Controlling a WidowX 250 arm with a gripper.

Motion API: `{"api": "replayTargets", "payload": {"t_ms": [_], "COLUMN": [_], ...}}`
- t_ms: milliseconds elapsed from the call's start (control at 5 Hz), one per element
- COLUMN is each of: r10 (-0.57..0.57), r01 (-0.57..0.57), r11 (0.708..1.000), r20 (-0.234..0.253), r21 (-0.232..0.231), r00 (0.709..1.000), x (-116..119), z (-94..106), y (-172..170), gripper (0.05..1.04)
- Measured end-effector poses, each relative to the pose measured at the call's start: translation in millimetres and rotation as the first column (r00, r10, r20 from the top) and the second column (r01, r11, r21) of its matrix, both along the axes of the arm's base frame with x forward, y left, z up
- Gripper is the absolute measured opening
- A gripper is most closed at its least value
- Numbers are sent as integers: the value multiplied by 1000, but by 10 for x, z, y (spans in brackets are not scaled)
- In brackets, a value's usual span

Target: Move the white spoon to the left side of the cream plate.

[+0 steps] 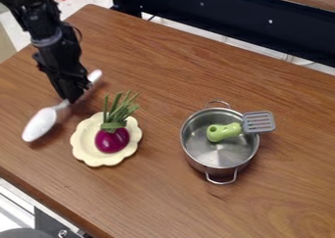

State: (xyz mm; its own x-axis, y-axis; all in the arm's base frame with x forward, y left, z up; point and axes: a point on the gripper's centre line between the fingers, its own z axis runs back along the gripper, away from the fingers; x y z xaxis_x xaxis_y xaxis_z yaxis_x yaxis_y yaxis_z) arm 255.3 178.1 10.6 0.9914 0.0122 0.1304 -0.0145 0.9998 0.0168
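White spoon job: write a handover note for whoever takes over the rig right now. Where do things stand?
Gripper: down at the handle of the white spoon; I cannot tell whether it grips it.
Spoon: in the camera view, left of the cream plate, bowl end toward the lower left, handle running up past the gripper. Whether it rests fully on the table is unclear.
Plate: on the table, a purple vegetable on it.
Done: the spoon is on the plate's left side as seen here.
Left: probably just make sure the spoon is down and free, then back the gripper off.
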Motion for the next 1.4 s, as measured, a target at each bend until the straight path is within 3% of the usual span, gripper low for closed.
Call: {"api": "replayTargets", "payload": {"t_ms": [400, 600, 1000, 1200, 1400], "r10": [128, 132, 153, 163, 163], "r01": [-130, -134, -153, -163, -162], "r11": [991, 990, 988, 987, 987], "r20": [34, 48, 26, 58, 62], "r21": [40, 43, -7, -7, -18], "r00": [991, 990, 988, 985, 985], "x": [70, 107, 168, 239, 277], "z": [-63, -46, 57, 245, 348], "y": [-74, -65, -79, -92, -197], "gripper": [148, 356, 922, 1011, 1004]}}
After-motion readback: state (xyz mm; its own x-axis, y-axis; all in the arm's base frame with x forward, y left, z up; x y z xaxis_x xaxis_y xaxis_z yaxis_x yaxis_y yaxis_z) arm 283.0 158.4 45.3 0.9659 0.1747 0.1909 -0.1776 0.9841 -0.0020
